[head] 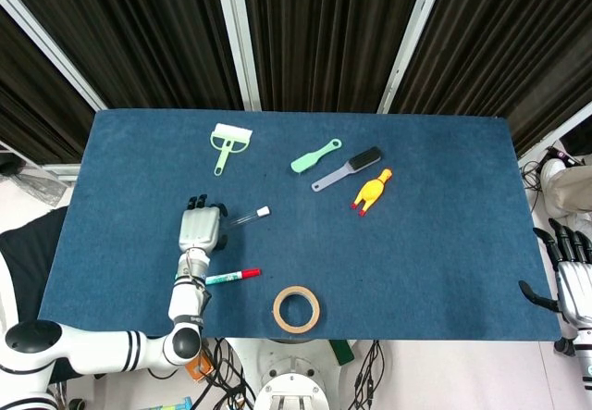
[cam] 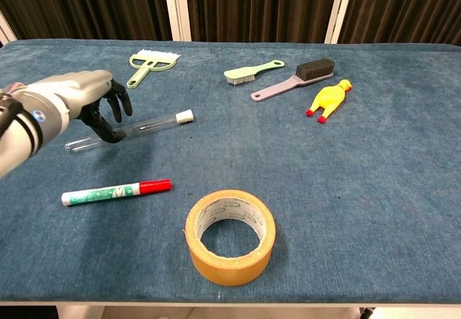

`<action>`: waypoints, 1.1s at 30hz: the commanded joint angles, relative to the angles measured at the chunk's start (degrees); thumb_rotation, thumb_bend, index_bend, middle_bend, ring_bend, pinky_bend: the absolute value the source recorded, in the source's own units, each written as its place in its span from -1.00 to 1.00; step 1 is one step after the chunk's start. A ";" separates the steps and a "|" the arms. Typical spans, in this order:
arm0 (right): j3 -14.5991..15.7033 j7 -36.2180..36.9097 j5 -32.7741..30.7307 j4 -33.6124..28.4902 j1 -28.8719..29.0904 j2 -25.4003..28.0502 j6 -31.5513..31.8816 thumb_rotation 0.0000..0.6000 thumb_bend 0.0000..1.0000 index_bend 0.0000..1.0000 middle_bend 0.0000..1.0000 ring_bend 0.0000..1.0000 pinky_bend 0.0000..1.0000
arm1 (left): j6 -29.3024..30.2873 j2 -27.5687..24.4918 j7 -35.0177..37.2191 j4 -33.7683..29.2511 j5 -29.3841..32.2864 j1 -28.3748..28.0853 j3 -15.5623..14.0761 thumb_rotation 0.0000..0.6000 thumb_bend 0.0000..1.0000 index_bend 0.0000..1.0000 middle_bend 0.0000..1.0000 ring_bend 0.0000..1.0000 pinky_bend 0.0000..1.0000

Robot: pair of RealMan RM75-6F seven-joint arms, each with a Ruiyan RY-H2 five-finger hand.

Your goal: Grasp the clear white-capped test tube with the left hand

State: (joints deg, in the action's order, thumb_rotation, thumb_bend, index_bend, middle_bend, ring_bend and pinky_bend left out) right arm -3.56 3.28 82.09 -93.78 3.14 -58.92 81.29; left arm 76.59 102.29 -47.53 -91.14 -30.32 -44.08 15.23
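Note:
The clear test tube point(cam: 153, 124) with its white cap point(cam: 184, 116) lies flat on the blue table, slanting up to the right; its capped end also shows in the head view point(head: 250, 215). My left hand point(cam: 90, 104) hovers over the tube's left half, dark fingers point(cam: 115, 110) arched across it and spread apart. I cannot tell whether they touch it. In the head view the left hand point(head: 201, 228) covers most of the tube. My right hand point(head: 573, 280) hangs off the table's right edge, fingers spread and holding nothing.
A green and red marker point(cam: 115, 191) lies just in front of the tube, and a tape roll point(cam: 230, 236) sits near the front edge. At the back are a green scraper point(cam: 153, 63), a green brush point(cam: 248, 72), a grey brush point(cam: 295, 78) and a yellow rubber chicken point(cam: 329, 99).

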 commanded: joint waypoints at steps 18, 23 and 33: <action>-0.08 0.37 -0.28 0.08 0.16 0.11 -0.35 1.00 -0.29 -0.62 -0.97 -1.00 -1.00 | -2.34 4.46 -0.67 6.17 0.27 -0.99 0.65 1.00 -0.31 -0.23 -0.16 -0.77 -0.83; -0.08 0.28 -0.34 0.03 0.18 0.14 -0.42 1.00 -0.29 -0.60 -0.97 -1.00 -1.00 | -3.03 4.36 -0.34 6.53 0.51 -0.61 0.88 1.00 -0.28 -0.19 -0.12 -0.74 -0.83; -0.13 0.26 -0.55 -0.05 0.22 0.11 -0.52 1.00 -0.29 -0.60 -0.97 -1.00 -1.00 | -3.97 4.06 1.75 7.47 -2.64 0.18 0.02 1.00 -0.21 -0.12 -0.05 -0.69 -0.83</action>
State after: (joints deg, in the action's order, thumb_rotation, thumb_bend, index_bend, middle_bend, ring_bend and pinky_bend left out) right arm -3.67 3.52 81.55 -93.81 3.36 -58.82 80.77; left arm 72.52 106.35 -46.05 -83.97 -32.32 -44.06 15.63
